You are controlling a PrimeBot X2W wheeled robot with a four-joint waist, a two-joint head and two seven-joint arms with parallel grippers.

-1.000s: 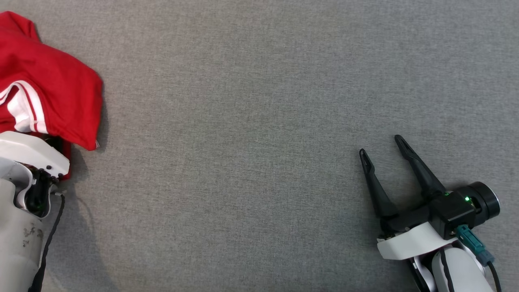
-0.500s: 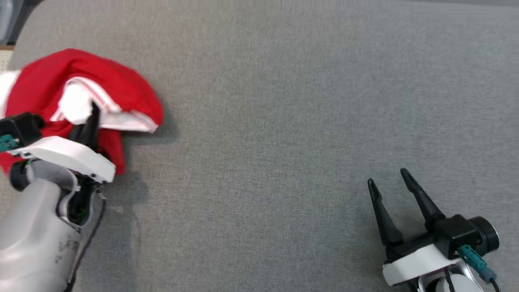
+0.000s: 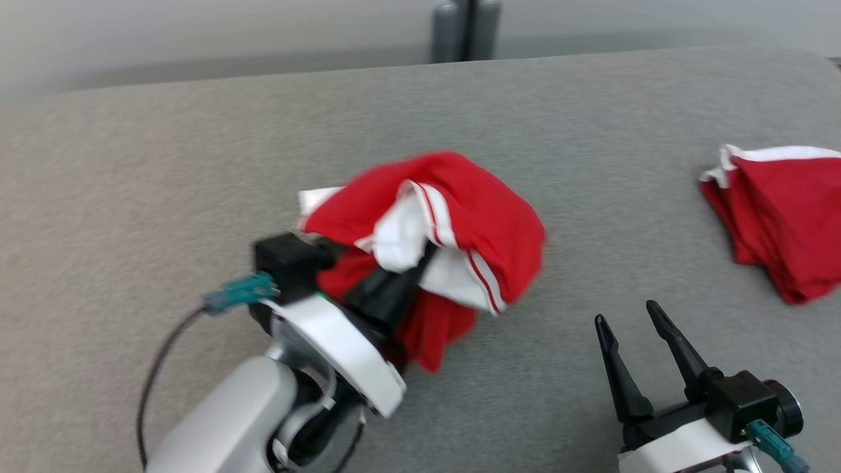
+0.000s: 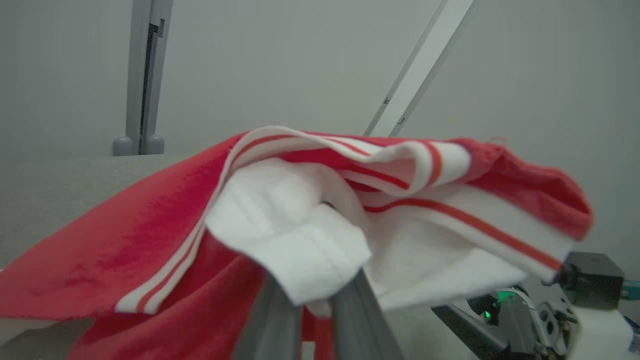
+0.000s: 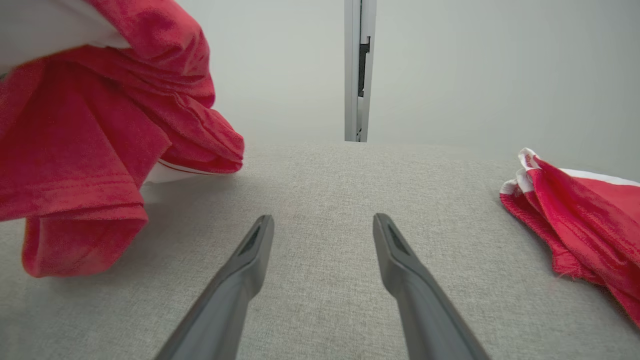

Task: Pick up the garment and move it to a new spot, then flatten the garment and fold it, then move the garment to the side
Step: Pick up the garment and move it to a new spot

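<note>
A grey fabric-covered counter [image 3: 197, 164] seen from above and from both wrists. Near the middle of the counter, slightly toward its left side, a bunched red garment [image 3: 473, 210] with white panels and thin red-and-white stripes is draped over the left end effector [image 3: 410, 276]. Its two dark fingers [image 4: 270, 325] are pressed narrowly together, pinching a white hemmed fold of the garment, and their tips are buried in the cloth. The head view is blurred around this arm. From the right wrist, the garment hangs in loose red folds. Its lowest fold reaches the counter or hangs just above it, and which of the two cannot be told. The right end effector [image 3: 626, 313] sits near the front edge, toward the right corner, well apart from the garment. Its fingers are spread wide with nothing between them, pointing toward the far edge, low over bare grey fabric. A second garment [image 3: 782, 217], red with a white trim, lies folded at the right edge of the counter, touching neither end effector. Beyond the far edge, around its middle, stands a grey upright post [image 3: 465, 29] against a pale wall.
</note>
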